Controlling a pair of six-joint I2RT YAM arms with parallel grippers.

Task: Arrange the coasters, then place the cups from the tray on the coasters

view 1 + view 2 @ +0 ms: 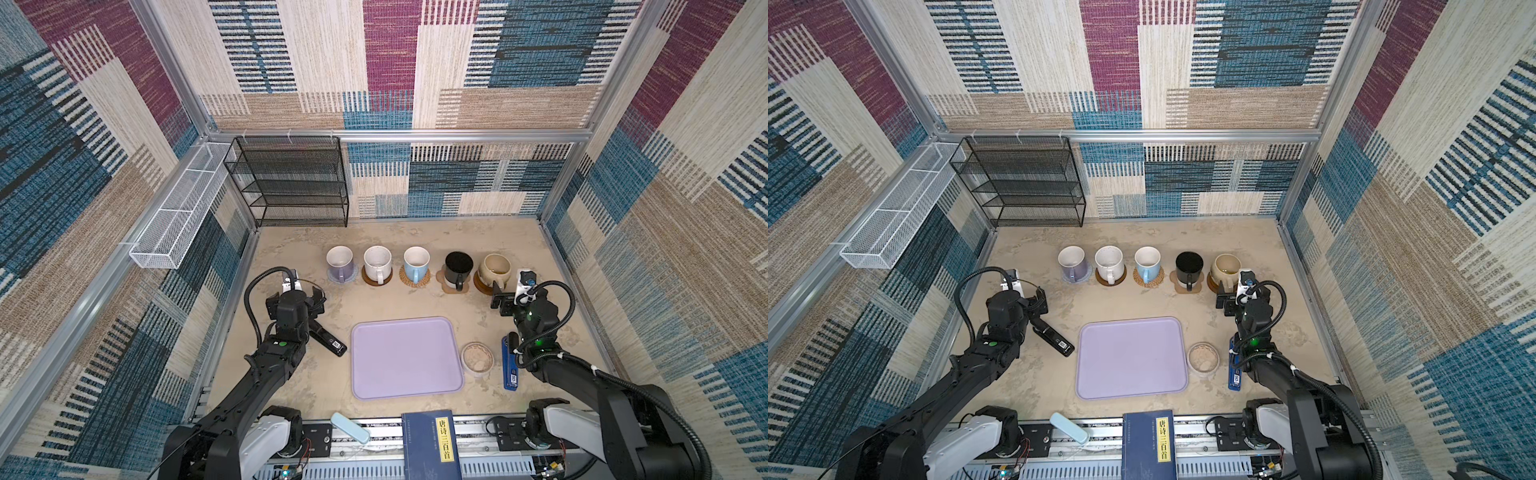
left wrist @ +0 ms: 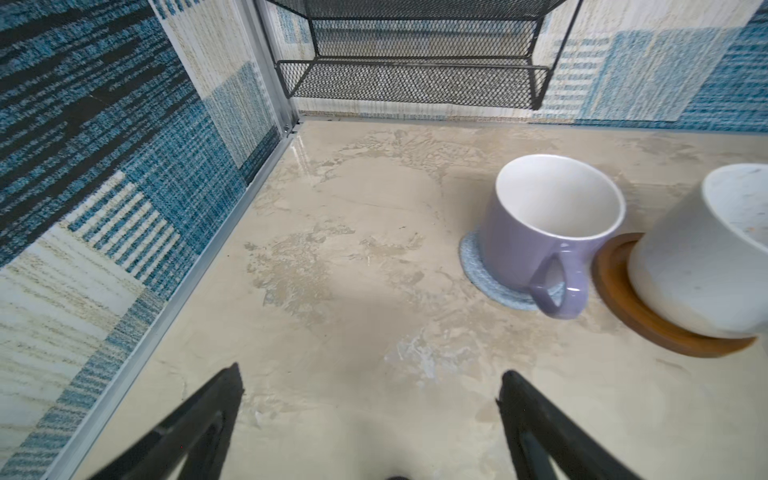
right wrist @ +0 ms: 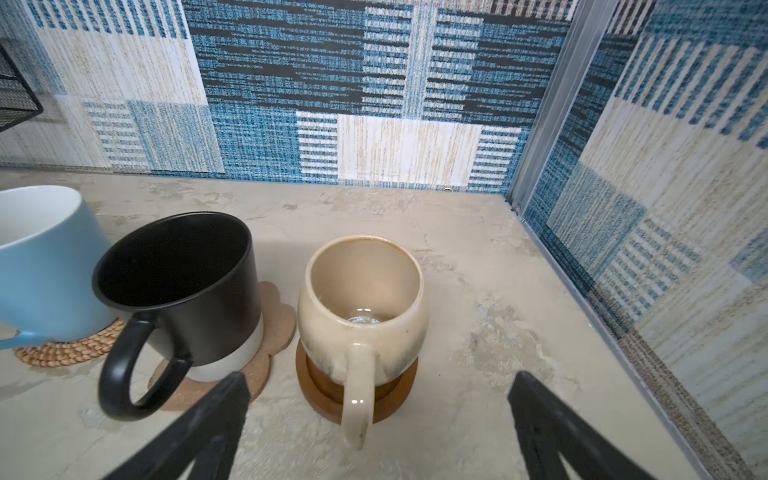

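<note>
Overhead, both top views: five mugs (image 1: pixel 415 259) in a row on coasters (image 1: pixel 404 277) beyond lilac tray (image 1: pixel 405 357). Left wrist: lavender mug (image 2: pixel 548 232), white inside, on crocheted coaster (image 2: pixel 478 270); left gripper (image 2: pixel 370 371) spread wide. Right wrist: cream-beige glazed mug (image 3: pixel 361 291) on wooden disc (image 3: pixel 320 392); right gripper (image 3: pixel 379 374) spread wide.

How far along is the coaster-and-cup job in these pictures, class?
Done: the lavender cup, speckled cup, blue cup, black cup and cream cup each stand on one of the coasters, in one row; the tray is bare. In hand: nothing; the left gripper and right gripper are open, the right facing the cream cup's handle. Left: nothing that shows.
</note>
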